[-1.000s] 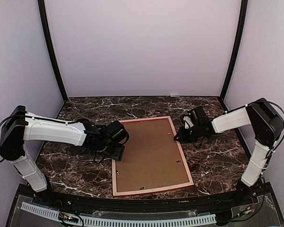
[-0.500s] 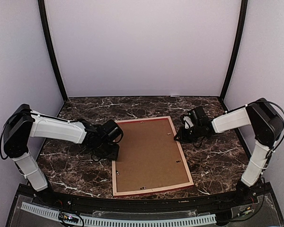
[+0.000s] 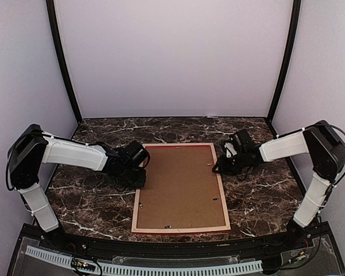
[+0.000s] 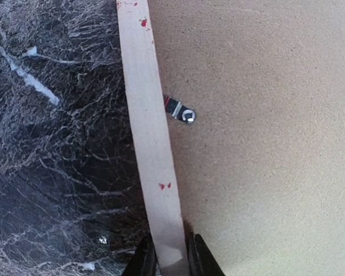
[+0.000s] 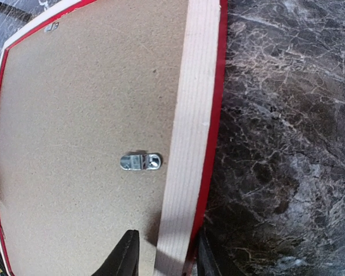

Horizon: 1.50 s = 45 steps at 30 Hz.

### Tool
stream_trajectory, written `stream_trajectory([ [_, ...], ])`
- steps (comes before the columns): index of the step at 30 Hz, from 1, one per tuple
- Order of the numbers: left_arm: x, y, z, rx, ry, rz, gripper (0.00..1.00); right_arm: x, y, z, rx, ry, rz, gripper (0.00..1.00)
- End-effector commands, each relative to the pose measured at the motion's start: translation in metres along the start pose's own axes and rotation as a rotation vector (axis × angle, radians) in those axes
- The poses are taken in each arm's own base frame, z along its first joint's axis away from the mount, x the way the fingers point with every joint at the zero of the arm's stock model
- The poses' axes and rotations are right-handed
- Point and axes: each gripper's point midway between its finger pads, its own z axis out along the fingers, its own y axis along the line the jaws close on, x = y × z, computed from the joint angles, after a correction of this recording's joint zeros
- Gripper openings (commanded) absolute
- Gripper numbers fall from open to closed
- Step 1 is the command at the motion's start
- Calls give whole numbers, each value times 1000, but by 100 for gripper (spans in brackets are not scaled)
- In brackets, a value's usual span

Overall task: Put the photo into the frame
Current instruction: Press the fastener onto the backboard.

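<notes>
Thin rectangular wooden frame (image 3: 181, 229), red front, pale back, lies face down mid-picture on the dark marble table (image 3: 259, 195). Long axis runs top to bottom. Plain brown backing board (image 3: 178, 187) sits in it. Photo not visible, can't tell if it's under the board. Left gripper (image 4: 171, 259) is clamped on the left rail. Right gripper (image 5: 164, 253) straddles the right rail, jaws apart, a gap showing on the board side. The right sits toward its rail's upper end, the left about midway down its rail. Count: one frame, one board, one metal turn clip (image 4: 181, 111) in the left wrist view, two in the right.

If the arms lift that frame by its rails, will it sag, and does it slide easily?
Probably stiff: the frame is wood, with a backing board clipped in. Likely light, being thin. It should slide readily on the polished table.
</notes>
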Motion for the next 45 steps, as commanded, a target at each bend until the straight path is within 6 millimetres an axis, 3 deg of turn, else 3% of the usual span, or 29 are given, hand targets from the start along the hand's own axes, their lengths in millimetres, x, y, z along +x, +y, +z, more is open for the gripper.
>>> stream_trajectory([
  [1, 15, 13, 12, -63, 54, 67, 13, -11, 19, -14, -38, -23, -28, 36],
  [15, 14, 8, 9, -37, 59, 69, 10, -20, 8, 14, 27, 17, -70, 46],
  [25, 16, 7, 10, -28, 66, 66, 10, -45, 18, 13, 18, -39, -46, 56],
  [34, 16, 7, 10, -30, 67, 66, 10, -55, 9, 22, 81, -47, -1, 56],
  [45, 17, 7, 11, -32, 72, 71, 10, -42, -1, 27, 151, -17, -61, 52],
])
